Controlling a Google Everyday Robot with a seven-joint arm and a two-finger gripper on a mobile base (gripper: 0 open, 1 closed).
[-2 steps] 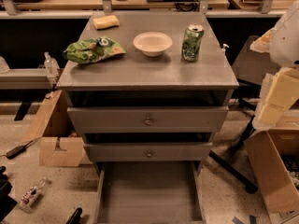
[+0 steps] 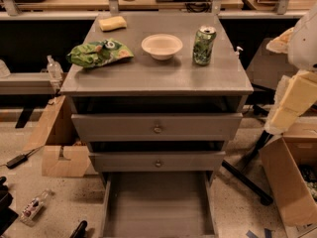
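Hanging at the right edge of the camera view, the robot's pale cream arm (image 2: 298, 94) ends in the gripper (image 2: 281, 117). It sits just off the right side of the grey metal cabinet (image 2: 148, 77), well above the level of its top. The gripper is spread wide open.

Four things stand on the cabinet top, one of each:
- The green drinks can (image 2: 204, 45) is upright in the upper right of the top and is the nearest of the four to the gripper, though well apart from it.
- The round white bowl (image 2: 162, 46) sits in the upper middle, near the can on its left.
- The crumpled green snack bag (image 2: 99, 53) lies toward the left edge.
- The yellow sponge (image 2: 112, 23) lies at the far left corner.

The cabinet has three drawers. The top drawer (image 2: 157, 128) and the middle drawer (image 2: 158, 161) are closed, each with one round knob. The bottom drawer (image 2: 158, 202) is pulled out at the lower middle of the frame.

On the floor, one brown cardboard box (image 2: 285, 182) stands open at the lower right, below the gripper. A second cardboard box (image 2: 64, 155) sits at the left of the cabinet.
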